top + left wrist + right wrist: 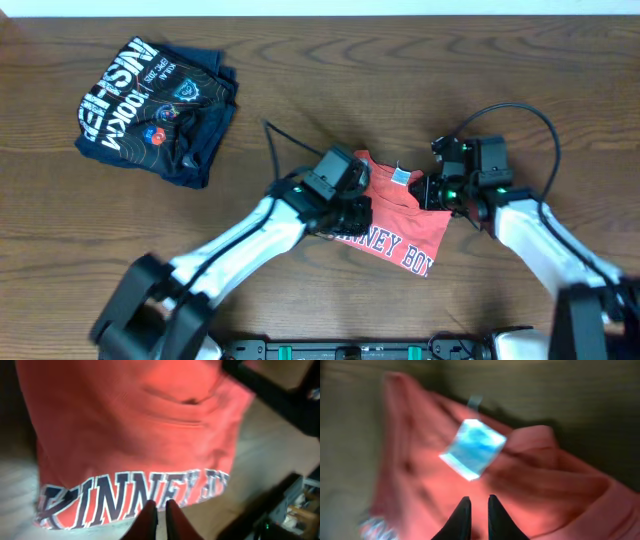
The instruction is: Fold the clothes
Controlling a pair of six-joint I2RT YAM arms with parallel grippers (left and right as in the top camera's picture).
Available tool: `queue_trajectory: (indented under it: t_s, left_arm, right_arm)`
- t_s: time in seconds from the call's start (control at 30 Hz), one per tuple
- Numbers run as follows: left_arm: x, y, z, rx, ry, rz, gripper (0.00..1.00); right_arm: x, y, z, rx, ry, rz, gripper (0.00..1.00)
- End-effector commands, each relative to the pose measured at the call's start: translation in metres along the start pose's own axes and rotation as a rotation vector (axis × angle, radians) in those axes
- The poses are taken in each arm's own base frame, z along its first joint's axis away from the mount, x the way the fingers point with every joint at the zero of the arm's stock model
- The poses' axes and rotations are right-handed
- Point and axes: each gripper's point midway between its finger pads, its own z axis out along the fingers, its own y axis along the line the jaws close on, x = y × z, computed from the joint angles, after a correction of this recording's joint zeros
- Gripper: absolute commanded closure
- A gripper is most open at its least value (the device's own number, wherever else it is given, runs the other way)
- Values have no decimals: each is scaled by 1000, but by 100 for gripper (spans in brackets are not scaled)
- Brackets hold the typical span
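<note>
Well apart from T-shirt point(400, 215): navy shirt point(155, 110)

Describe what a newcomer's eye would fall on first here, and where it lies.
The orange-red T-shirt lies bunched mid-table, with the left fingers and right fingers over it. A dark navy folded shirt sits at the far left corner of the table.

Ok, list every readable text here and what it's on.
"KINNE": white-edged navy block letters on the orange-red T-shirt; the letters after it are blurred.
Print on the neck label: too blurred to read.
Lettering and logos on the navy shirt: "NISHER" and "100KM"; the rest is too small to read.
</note>
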Motion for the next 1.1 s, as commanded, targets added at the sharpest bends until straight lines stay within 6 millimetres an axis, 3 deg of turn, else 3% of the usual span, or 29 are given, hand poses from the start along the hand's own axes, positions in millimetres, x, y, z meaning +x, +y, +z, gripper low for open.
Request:
queue_trajectory:
  t_s: [0.0,0.1,0.2,0.3,0.4,0.6,0.7,0.8,0.9,1.07]
  left_arm:
    - [11,25,24,-72,54,-180,94]
    - [17,40,41,-106,101,-226,93]
    - [17,58,51,-146,113,-242,93]
    - [-7,82,51,-208,22,-212,93]
    - [-46,94,43,-219,-113,-128,93]
    - [-116,84,9,-140,-313,58,93]
    - [-133,54,-22,-25,-349,137,92]
    - [-132,27,-55,35,-360,158,89]
    - [-110,5,-72,83,-318,179,84]
    - [-61,-7,-59,59,-163,190,83]
  right_arm:
    - [4,-30,19,123,21,78,91]
    - [22,-56,27,229,81,167,97]
    - [40,-75,21,311,132,277,98]
    - [47,-80,10,331,156,325,99]
    - [53,-80,-3,343,172,345,99]
    - [56,-65,-36,343,155,360,99]
    - [40,-50,-52,296,77,304,98]
    - [14,-24,-65,178,-33,162,95]
    - [-11,0,-72,68,-130,15,93]
    - [-40,15,-65,7,-226,-40,92]
